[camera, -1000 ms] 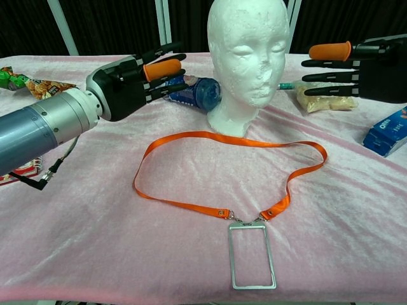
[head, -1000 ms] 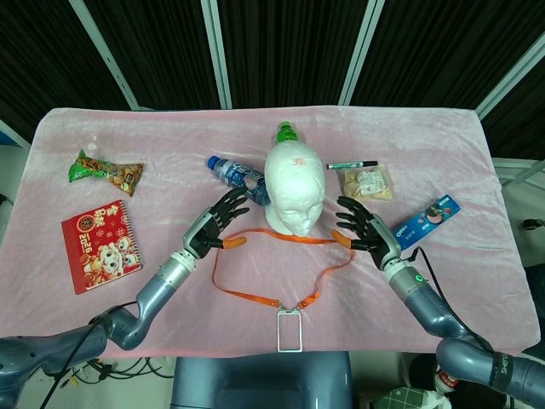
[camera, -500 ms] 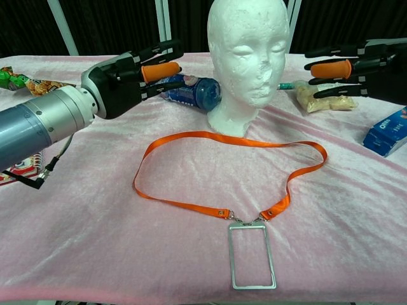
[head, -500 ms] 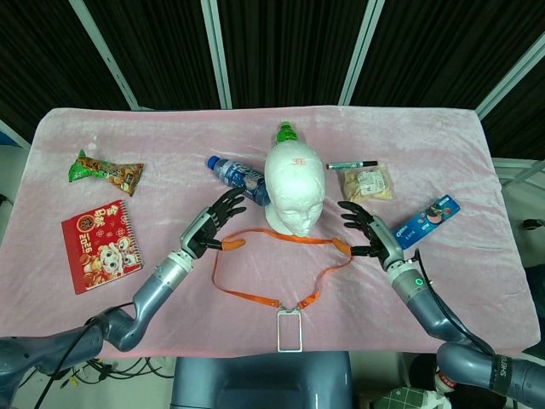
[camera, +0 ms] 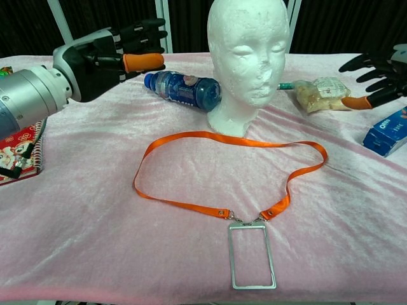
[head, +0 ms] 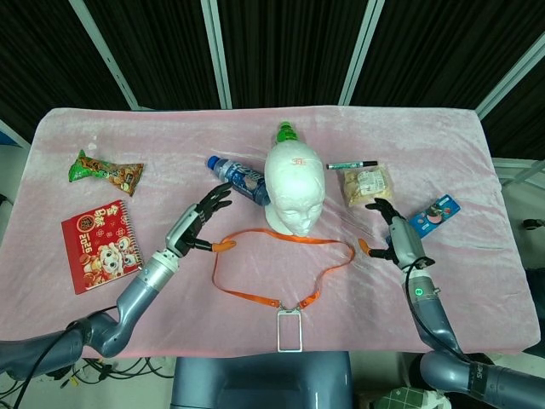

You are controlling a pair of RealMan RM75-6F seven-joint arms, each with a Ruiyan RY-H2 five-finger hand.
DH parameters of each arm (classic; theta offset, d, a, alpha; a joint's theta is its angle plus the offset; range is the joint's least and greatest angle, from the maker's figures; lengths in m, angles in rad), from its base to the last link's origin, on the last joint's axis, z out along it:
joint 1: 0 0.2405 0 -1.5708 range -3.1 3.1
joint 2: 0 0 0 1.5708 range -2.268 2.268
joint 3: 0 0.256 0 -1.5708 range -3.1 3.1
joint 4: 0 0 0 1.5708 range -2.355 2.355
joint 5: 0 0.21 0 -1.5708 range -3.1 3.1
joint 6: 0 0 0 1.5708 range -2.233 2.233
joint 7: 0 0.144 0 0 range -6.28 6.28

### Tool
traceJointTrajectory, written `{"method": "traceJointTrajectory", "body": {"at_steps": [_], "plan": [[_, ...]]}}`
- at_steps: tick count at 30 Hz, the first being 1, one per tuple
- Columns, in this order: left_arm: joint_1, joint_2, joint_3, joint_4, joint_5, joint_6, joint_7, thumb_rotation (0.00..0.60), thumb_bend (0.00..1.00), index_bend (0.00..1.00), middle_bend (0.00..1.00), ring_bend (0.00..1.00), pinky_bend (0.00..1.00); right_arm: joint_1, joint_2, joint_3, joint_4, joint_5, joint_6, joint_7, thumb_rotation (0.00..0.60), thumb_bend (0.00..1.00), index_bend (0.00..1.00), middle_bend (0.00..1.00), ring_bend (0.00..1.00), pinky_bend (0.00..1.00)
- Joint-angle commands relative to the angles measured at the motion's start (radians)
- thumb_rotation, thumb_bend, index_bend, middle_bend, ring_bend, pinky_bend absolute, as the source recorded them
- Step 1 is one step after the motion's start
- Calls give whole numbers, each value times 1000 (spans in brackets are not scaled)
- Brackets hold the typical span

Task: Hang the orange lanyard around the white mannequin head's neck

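While flat before mannequin head (camera: 248, 57), orange lanyard (camera: 210, 143), seemingly untouched.

A table covered by a wrinkled pink velvety cloth (head: 443, 145) stands before a wall of black curtain (head: 289, 51) crossed by slanted pale metal bars (head: 217, 51), lit evenly from above, with grey floor and loose cables (head: 128, 368) showing below the table's near edge.
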Motion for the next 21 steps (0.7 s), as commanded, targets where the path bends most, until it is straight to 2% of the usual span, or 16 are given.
{"method": "traceJointTrajectory", "body": {"at_steps": [1,7,14,21], "plan": [[31,34,9,-32,8,54,132,600,147,80,1,0,97,13,-77,-25,33,65,84,-134,600,245,310,111,143,143],[57,64,32,-61,22,86,249,600,146,82,3,0,97,37,-159,-26,52,105,122,-245,600,245,372,113,137,143],[74,100,35,-102,20,92,260,600,146,84,4,0,97,91,-255,6,126,129,138,-355,600,244,429,112,136,143],[83,121,38,-117,26,100,264,600,146,84,4,0,97,130,-311,31,222,160,119,-425,600,245,483,111,136,143]]}}
